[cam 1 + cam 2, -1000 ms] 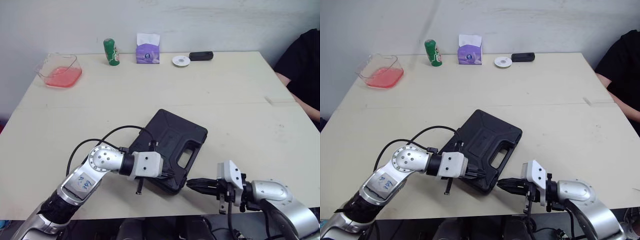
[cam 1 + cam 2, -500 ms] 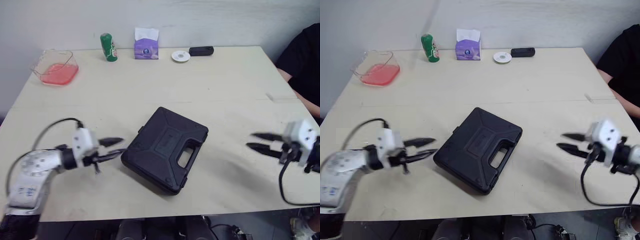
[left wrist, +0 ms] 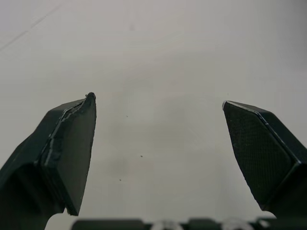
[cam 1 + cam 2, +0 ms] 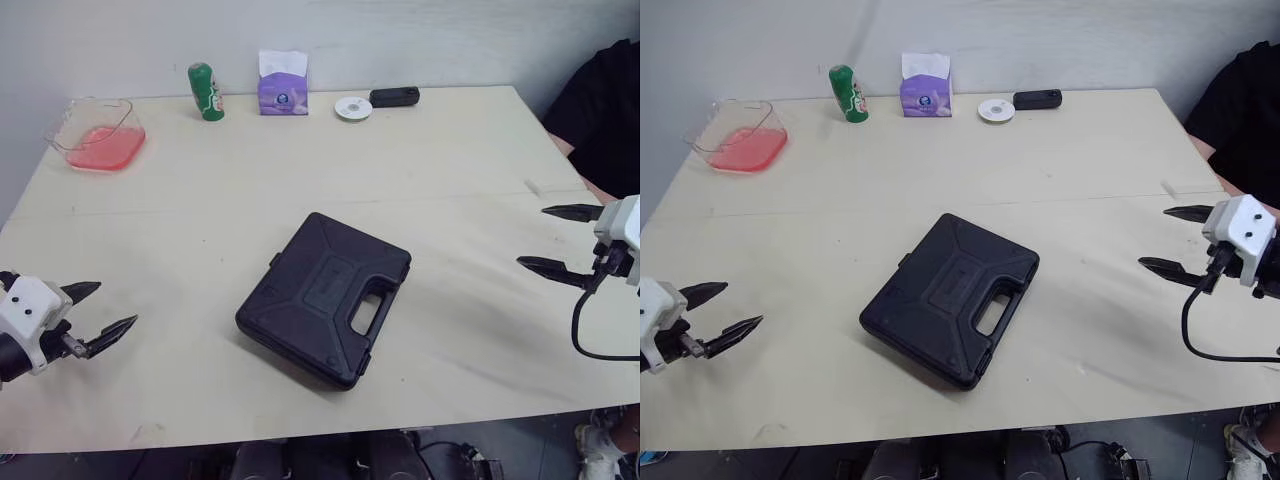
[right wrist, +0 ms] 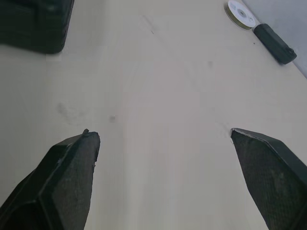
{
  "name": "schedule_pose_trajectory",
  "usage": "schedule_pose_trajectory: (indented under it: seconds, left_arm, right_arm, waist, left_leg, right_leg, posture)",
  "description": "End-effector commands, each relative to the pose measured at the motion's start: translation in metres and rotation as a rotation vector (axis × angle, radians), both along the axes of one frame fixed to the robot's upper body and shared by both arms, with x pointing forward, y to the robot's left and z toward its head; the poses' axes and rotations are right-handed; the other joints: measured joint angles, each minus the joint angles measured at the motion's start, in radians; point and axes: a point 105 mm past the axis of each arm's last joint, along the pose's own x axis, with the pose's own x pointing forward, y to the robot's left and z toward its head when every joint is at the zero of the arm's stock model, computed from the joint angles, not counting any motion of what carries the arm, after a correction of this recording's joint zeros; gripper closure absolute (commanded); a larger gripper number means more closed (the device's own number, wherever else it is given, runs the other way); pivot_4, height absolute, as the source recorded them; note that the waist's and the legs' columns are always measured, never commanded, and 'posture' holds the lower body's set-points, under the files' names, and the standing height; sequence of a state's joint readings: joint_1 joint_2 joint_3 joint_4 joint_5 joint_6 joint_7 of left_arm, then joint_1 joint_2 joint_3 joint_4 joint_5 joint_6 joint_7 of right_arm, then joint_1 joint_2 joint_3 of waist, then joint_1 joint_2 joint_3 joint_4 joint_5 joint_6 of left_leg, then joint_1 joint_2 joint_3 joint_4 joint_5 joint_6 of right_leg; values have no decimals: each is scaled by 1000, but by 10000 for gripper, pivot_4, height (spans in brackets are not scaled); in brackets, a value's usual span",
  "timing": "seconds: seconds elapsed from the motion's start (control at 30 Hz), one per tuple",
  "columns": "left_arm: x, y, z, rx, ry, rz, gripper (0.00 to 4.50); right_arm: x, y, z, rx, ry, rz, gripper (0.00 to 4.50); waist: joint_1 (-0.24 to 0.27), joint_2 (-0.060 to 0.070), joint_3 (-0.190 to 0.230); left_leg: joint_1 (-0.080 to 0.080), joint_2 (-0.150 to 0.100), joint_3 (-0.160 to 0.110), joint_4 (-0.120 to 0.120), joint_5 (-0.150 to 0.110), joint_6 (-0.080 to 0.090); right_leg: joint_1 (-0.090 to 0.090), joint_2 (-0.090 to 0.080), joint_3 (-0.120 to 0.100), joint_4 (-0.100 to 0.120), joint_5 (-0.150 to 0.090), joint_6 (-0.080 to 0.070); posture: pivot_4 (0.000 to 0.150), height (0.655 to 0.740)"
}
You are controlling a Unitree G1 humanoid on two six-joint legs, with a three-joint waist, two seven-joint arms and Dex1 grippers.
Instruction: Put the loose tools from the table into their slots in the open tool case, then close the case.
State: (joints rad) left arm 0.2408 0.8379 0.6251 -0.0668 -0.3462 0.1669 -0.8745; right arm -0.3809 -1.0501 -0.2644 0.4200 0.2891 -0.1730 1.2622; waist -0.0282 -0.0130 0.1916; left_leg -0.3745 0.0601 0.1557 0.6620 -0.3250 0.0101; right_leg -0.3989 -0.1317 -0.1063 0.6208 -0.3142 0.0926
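A closed black case lies flat and askew at the middle of the pale tabletop, its lid down and its moulded handle turned toward the right. The left tool hovers over the near left part of the tabletop, its two black fingers spread wide with nothing between them, well apart from the case. The right tool hangs over the right side of the tabletop, fingers likewise wide apart and empty, pointing inward toward the case and well clear of it; the right wrist view catches a corner of the case ahead of the fingertips. Along the far edge stand a clear container holding something pink, a green can, a purple tissue pack, a white disc and, just beside the disc, a small black device. A person in a black sleeve sits at the far right corner.
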Motion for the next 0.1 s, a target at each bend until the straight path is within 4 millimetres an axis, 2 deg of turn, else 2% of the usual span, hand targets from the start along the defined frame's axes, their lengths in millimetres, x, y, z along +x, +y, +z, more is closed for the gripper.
schedule_pose_trajectory:
  seconds: [0.03, 0.1]
  left_arm:
    - [1, -4, 6, 18, -54, -1, 716]
    - [1, -8, 5, 10, -62, -13, 716]
  right_arm:
    - [1, -1, 1, -8, -19, 12, 0]
    - [2, -1, 1, -6, -25, 12, 0]
  waist:
    - [-2, 0, 0]
    - [-2, 1, 0]
  left_leg:
    - [0, 1, 1, 0, 0, 0]
    - [0, 1, 3, 0, 0, 0]
  right_leg:
    - [0, 0, 0, 0, 0, 0]
    - [-2, 1, -1, 0, 0, 0]
  posture:
    - [1500, 7400]
    - [1500, 7400]
